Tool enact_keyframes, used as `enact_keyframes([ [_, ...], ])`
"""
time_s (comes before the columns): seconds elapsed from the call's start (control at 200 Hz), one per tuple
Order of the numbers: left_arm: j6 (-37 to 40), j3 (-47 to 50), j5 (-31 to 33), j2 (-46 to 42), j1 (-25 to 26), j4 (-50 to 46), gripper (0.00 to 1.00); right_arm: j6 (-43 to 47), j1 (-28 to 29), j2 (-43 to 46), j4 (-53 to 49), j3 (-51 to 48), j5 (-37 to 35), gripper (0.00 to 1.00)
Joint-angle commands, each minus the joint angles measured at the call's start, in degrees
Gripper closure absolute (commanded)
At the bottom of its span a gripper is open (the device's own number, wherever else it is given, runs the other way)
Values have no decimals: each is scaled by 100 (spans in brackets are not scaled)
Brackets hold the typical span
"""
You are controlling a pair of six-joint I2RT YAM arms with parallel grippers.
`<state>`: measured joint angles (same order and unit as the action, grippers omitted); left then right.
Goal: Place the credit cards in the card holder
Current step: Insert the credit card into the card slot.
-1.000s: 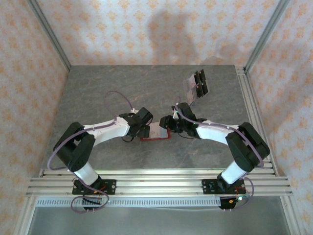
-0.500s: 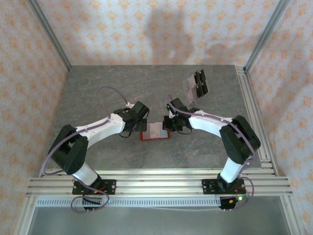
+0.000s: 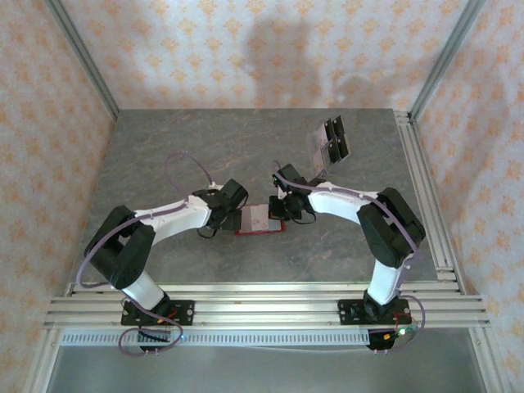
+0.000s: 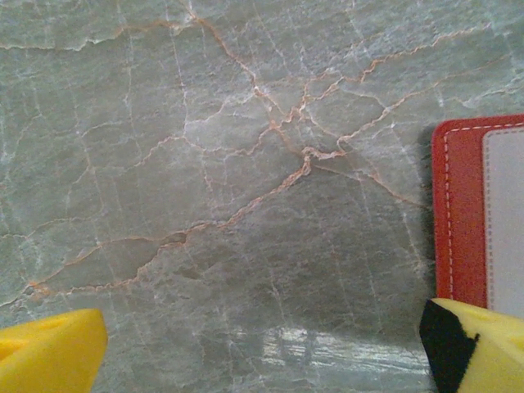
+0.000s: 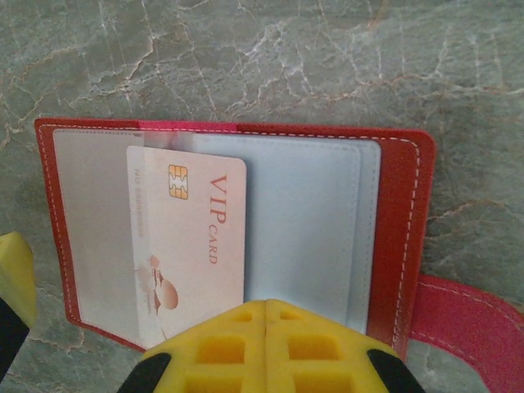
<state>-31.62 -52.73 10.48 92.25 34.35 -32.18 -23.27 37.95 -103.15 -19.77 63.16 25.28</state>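
The red card holder lies open on the table between both grippers, grey lining up. A pale credit card printed "VIP CARD" lies on the lining, its left edge tucked under the clear sleeve. My right gripper is shut with nothing in it, its yellow tips hovering over the holder's near edge. In the top view the right gripper is at the holder's right side. My left gripper is open over bare table, one fingertip over the holder's edge. More credit cards lie at the back right.
The holder's red tab sticks out to the right. A yellow finger of the left gripper shows at the holder's left side. Aluminium rails border the table's right edge, and patterned walls close in the back and sides.
The right gripper closed from slightly open and lowered over the holder. The left gripper drew left off the holder, and the card stays in it.
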Motion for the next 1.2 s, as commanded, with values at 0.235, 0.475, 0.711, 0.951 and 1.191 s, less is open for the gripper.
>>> enact_keyframes([
  [0.235,-99,148,-68,182,-50,242,0,8,99,-308,-80,308,0,100],
  [0.475,-104,184,-114,222,-50,313,1,-7,176,-463,-72,464,42,100],
  [0.711,-118,201,-154,253,-50,362,1,-61,256,-612,-49,644,108,100],
  [0.951,-129,208,-179,266,-44,380,1,-98,377,-760,-30,863,143,100],
  [1.191,-139,186,-182,220,-40,344,1,-200,506,-946,27,1099,280,100],
])
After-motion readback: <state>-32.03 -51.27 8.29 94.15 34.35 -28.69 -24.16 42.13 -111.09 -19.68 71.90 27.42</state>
